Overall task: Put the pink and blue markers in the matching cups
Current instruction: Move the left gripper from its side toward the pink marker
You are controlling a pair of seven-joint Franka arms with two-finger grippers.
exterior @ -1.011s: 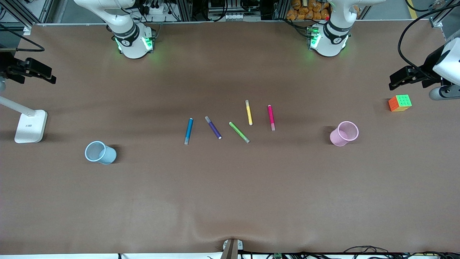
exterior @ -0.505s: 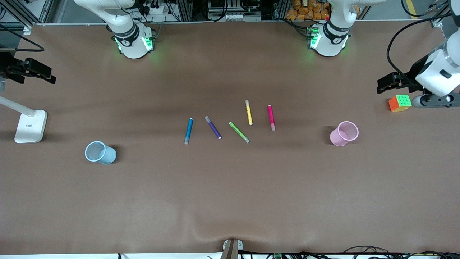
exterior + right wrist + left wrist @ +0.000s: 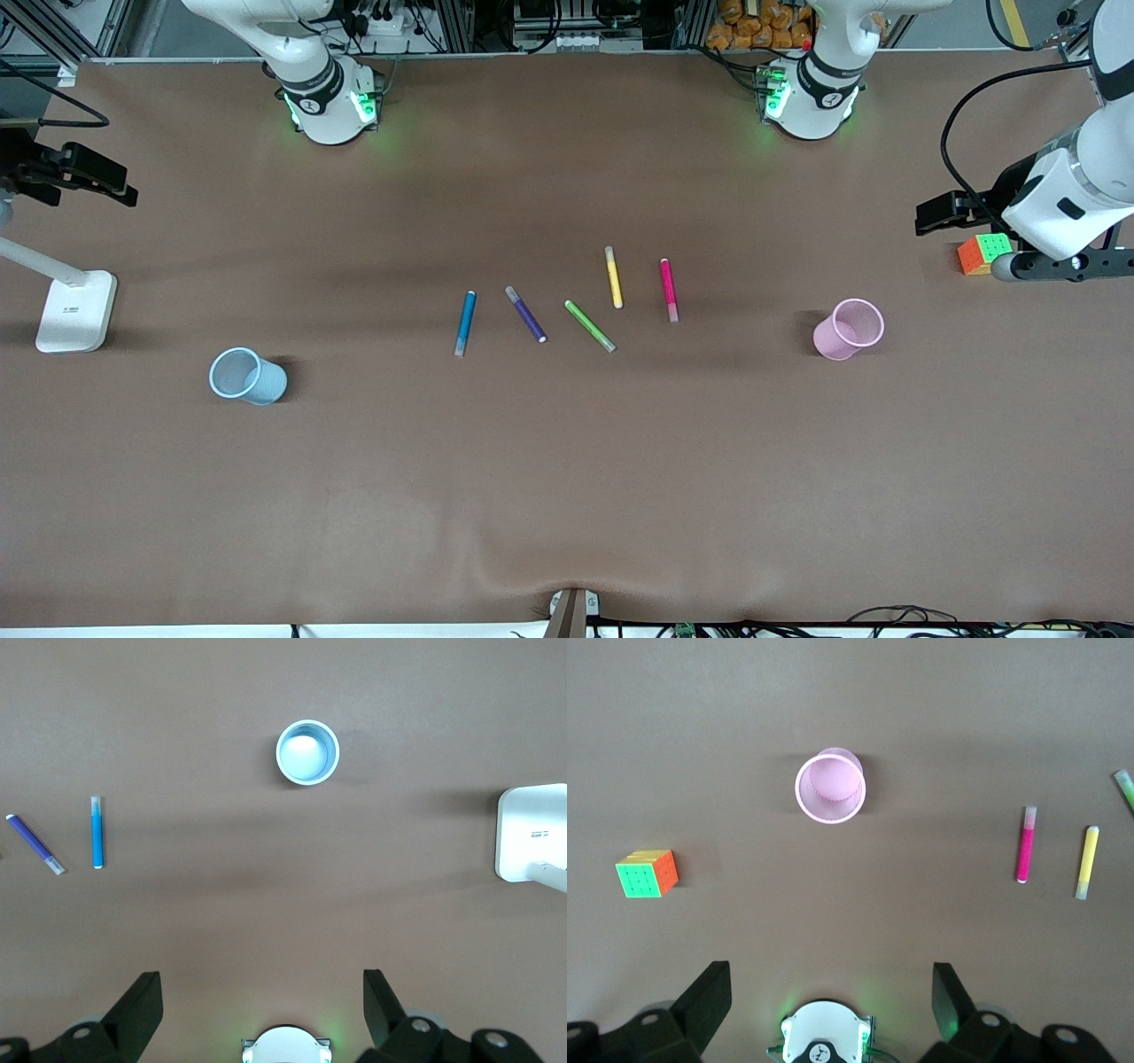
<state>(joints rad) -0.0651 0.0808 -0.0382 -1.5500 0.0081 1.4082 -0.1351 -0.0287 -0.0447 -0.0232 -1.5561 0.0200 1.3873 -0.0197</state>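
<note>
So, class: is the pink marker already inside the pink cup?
No, the pink marker lies on the table, apart from the pink cup.

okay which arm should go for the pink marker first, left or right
Left. The pink marker lies at the left arm's end of the pen row, with the pink cup toward that same end. The left hand is open, up over the cube; the right hand waits open.
</note>
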